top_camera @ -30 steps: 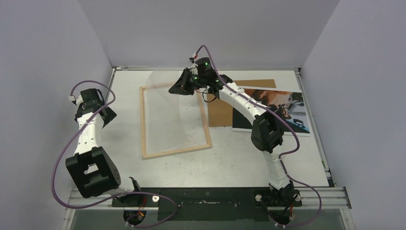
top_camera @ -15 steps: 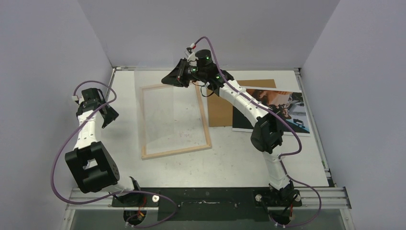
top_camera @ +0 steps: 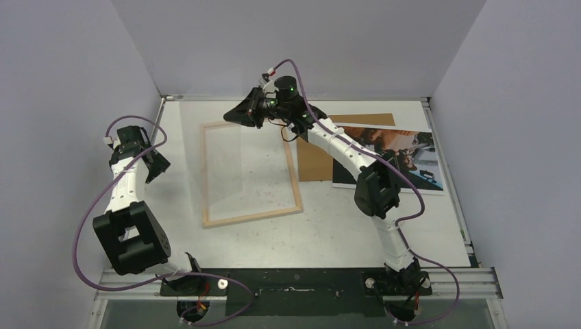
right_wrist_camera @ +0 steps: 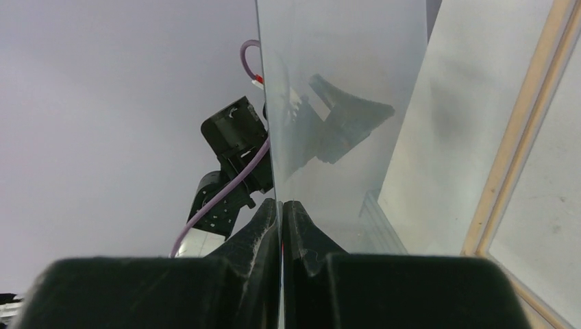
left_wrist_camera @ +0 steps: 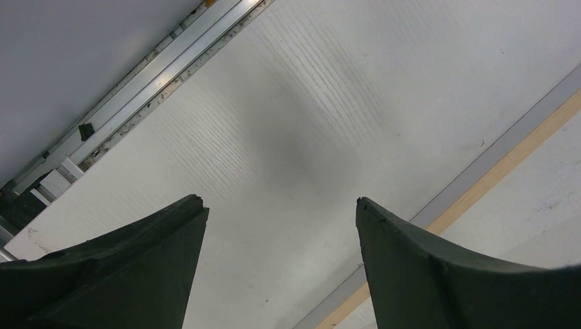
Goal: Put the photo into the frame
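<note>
Photo lies flat at the right of the table, dark with orange and blue patches, overlapping a brown board and crossed by the right arm. Well apart from it, the right gripper is pinched tight on the edge of a clear sheet, held up over the far end of the frame, which lies wood-side up mid-table. The left gripper hangs spread wide and empty over bare table between the frame's left edge and the side wall.
</note>
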`<state>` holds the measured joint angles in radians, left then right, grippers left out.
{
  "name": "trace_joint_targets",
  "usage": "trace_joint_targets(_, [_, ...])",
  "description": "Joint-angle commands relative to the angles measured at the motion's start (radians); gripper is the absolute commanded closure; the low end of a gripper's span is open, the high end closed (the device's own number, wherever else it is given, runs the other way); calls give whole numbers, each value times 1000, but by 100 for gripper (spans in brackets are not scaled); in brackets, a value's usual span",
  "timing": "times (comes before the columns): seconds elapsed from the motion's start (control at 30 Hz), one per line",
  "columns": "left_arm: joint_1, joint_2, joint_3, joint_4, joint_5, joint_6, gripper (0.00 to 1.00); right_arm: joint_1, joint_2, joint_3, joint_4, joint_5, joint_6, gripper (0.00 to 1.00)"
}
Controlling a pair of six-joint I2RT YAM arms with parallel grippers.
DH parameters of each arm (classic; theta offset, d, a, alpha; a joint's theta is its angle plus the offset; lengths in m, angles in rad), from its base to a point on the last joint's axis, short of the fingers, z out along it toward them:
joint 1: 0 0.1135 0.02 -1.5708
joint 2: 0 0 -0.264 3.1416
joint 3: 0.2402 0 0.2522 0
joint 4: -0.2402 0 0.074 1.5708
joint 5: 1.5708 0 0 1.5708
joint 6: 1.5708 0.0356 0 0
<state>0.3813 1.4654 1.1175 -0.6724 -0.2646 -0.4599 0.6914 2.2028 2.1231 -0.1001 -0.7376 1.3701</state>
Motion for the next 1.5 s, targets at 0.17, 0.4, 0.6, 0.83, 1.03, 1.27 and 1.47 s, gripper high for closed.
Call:
trace_joint_targets(0.17, [2, -7, 46, -20, -16, -7, 22, 22, 10, -2, 128, -28, 79, 100])
trace_joint_targets(0.4, [2, -4, 45, -20, -5, -13, 22, 15, 97, -21, 46, -46, -7, 100])
trace_joint_targets(0.6, [1, 6, 31, -17, 43, -17, 23, -36, 170, 10, -157, -45, -183, 100])
trace_joint_targets(0.83, [-1, 34, 13, 19, 193, 7, 22, -108, 207, 1, -345, -55, -385, 100])
trace_joint_targets(1.03, [-1, 71, -9, 74, 398, 28, 23, -136, 196, -77, -307, -52, -476, 100])
trace_joint_targets(1.27, [-1, 109, -25, 104, 513, 48, 23, -137, 204, -91, -251, -81, -559, 100])
trace_joint_targets(1.47, [-2, 149, -30, 115, 560, 37, 23, -152, 198, -81, -338, -61, -658, 100])
